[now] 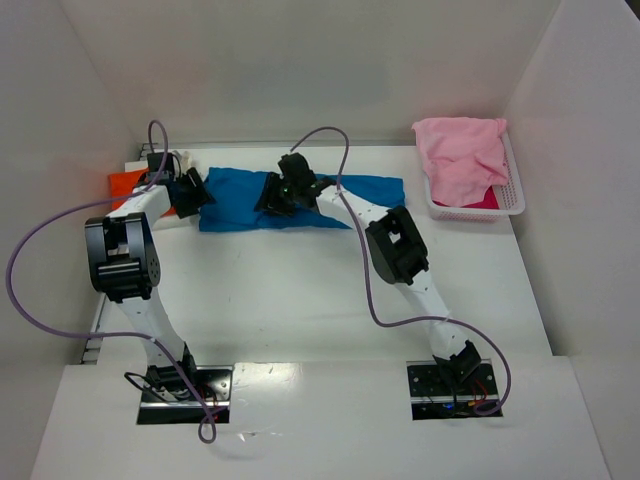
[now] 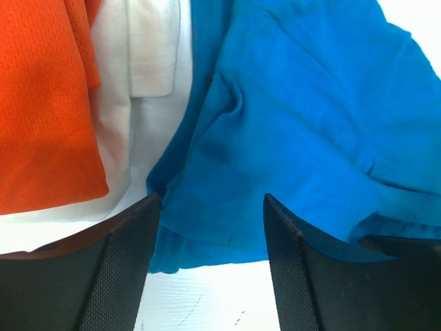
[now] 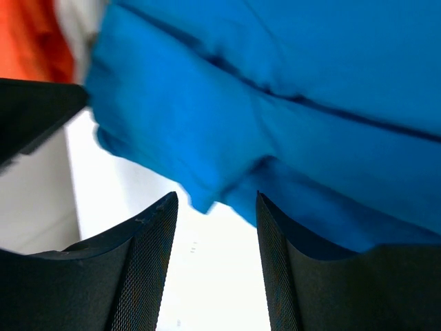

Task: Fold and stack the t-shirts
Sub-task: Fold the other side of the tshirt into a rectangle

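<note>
Blue t-shirt (image 2: 296,124), beneath left pincer (image 2: 211,200), right pincer (image 3: 216,198)

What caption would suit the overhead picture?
Left gripper and right gripper poised at a blue t-shirt; a pink t-shirt lies in the basket.

Blue t-shirt (image 2: 303,124): soft matt cloth, creased. Orange t-shirt (image 2: 41,103): fine mesh knit. Pads (image 2: 117,276) of left pincer (image 2: 212,200): black, cross-hatched, dull. Bench (image 1: 300,290): smooth, white, matt.

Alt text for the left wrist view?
The left pincer stands open at the bottom, black jaws framing the crumpled edge of a bright blue t-shirt that fills centre and right. An orange t-shirt lies at left, white cloth between them, white table below.
</note>
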Robot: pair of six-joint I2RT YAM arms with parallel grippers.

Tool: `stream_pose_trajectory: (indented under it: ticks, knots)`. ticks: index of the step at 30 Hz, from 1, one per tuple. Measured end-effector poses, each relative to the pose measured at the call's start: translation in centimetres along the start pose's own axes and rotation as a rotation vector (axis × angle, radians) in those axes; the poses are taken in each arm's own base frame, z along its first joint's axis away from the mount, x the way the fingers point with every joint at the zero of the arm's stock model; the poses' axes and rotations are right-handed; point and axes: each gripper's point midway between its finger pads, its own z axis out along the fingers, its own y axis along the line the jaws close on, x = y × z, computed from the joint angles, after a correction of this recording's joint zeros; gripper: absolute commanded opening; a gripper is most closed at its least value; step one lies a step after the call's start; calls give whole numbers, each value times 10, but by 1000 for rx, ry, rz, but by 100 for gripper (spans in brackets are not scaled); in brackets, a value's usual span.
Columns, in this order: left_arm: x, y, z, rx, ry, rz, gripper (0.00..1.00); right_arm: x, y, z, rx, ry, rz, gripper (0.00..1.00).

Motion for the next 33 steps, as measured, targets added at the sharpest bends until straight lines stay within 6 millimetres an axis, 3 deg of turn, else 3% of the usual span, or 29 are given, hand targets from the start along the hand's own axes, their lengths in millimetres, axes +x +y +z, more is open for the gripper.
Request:
stream_pose_trajectory:
  ticks: [3,6,17,23,28,33]
  knots:
    - [1,1,2,-4,3,2,56,-12,15,0,-37,-28,-12,55]
    - [5,5,6,-13,16,-1,55,-14,17,3,-47,-32,-12,55]
    - [10,9,11,-22,32,-4,55,13,-4,20,10,36,2,55]
    - [14,11,15,-27,43,-3,27,20,-9,24,17,44,12,40]
    - [13,11,15,-27,41,-1,21,21,-7,24,12,43,19,27]
    - [12,13,15,-29,39,0,27,18,-1,23,1,36,15,30]
